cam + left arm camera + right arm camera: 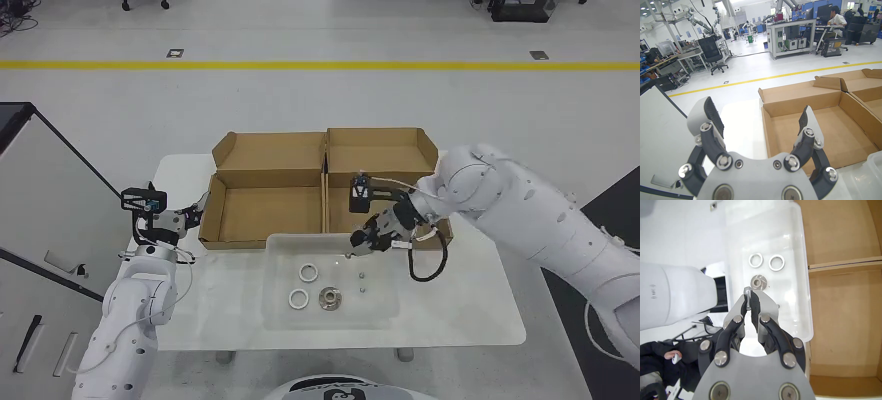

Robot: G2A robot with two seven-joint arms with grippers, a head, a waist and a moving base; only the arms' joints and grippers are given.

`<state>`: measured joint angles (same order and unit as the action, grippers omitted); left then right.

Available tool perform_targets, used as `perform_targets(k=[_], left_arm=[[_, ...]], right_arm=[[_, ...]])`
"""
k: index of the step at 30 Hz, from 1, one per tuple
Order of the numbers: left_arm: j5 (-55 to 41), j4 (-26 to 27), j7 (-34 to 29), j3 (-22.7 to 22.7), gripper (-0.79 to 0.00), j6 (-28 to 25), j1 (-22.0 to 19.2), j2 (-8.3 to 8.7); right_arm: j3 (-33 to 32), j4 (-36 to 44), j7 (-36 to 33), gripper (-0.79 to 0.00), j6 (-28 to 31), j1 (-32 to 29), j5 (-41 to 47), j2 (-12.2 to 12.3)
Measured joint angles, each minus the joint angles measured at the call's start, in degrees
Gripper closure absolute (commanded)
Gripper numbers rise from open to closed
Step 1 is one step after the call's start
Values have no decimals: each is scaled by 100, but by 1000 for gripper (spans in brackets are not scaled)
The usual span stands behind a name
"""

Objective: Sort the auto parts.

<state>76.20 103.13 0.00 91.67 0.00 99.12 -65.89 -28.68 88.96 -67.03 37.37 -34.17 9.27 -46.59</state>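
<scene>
- Top view, far left: left end effector (192,216) sits just beside the outer wall of the left brown cardboard box (265,215). Its jaws are spread wide with nothing between them.
- Left cardboard box: open, and its floor is bare in both the top and left wrist views.
- Clear plastic tray (385,315), on the white counter (450,300) in front of both boxes. It holds two flat silver metal rings (310,271) (298,298), one round flanged metal hub (329,297) and two tiny silver pieces (362,272) too small to identify.
- Right brown cardboard box (337,205): the visible floor is bare, with part of it hidden under the arm.
- Right end effector (358,240) hovers over the tray's far edge, near the right box. It is pinched narrow on a silver threaded hex-head bolt (748,296), which lies along the pads with its head poking past the tips.
- Progress (judgement): early. No part lies in either box, and one bolt is lifted and not yet dropped. Five pieces are left in the tray.
</scene>
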Motion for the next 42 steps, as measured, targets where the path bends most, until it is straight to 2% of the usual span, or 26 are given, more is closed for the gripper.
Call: perform_targets(k=[5,11,18,23,32,42], left_arm=[[0,0,0,0,-785,0,0,0],[0,0,0,0,-785,0,0,0],[0,0,0,0,-785,0,0,0],[0,0,0,0,-785,0,0,0],[0,0,0,0,-785,0,0,0],[0,0,0,0,-785,0,0,0]], right_arm=[[-574,-60,558,0,546,-604,1343,396],[-681,307,916,0,905,-831,2535,488],[-541,480,1261,0,1251,-528,3669,274],[-453,494,1467,0,1457,-196,4471,14],[-432,643,1651,0,1642,176,5102,-459],[-463,691,1713,0,1635,141,5103,-480]])
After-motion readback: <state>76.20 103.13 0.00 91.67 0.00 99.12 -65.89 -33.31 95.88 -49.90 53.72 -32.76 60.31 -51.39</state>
